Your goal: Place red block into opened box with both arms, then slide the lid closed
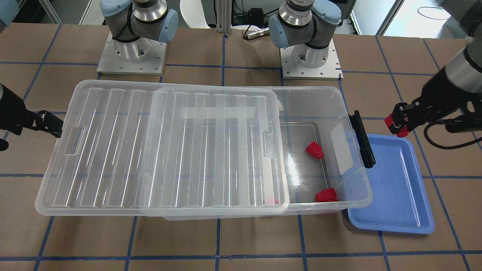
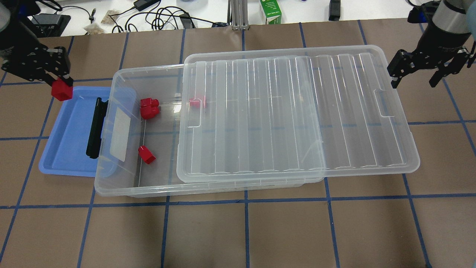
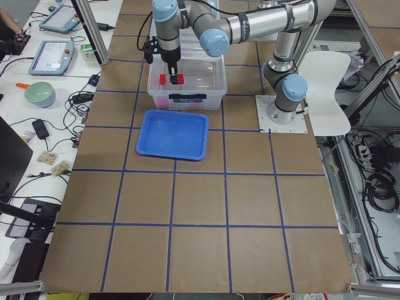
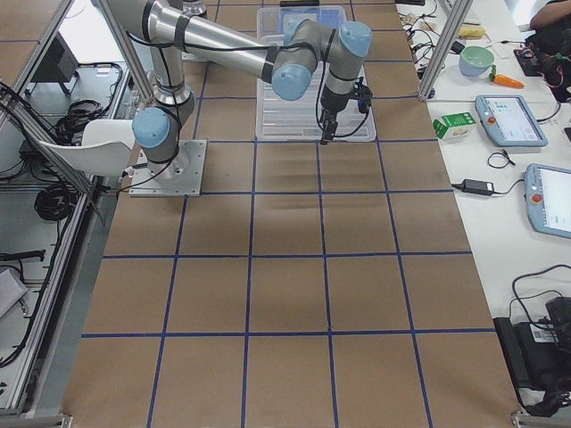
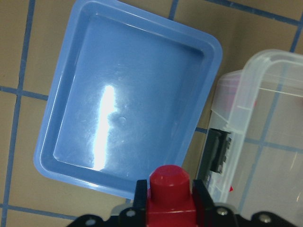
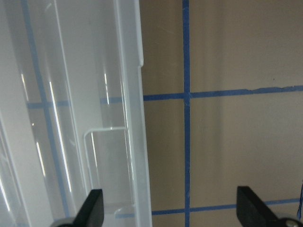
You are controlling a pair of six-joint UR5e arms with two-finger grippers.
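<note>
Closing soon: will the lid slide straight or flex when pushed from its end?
Likely slides easily: the lid rests flat on the box rim. Thin clear plastic, so probably light; its ribs should limit flexing. Pushed off-centre, it may skew.

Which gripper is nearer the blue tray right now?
Left. The left gripper, jaws shut on a red block, hangs by the tray's corner; the right gripper, jaws open, is off the lid's far end, across the whole box.
</note>
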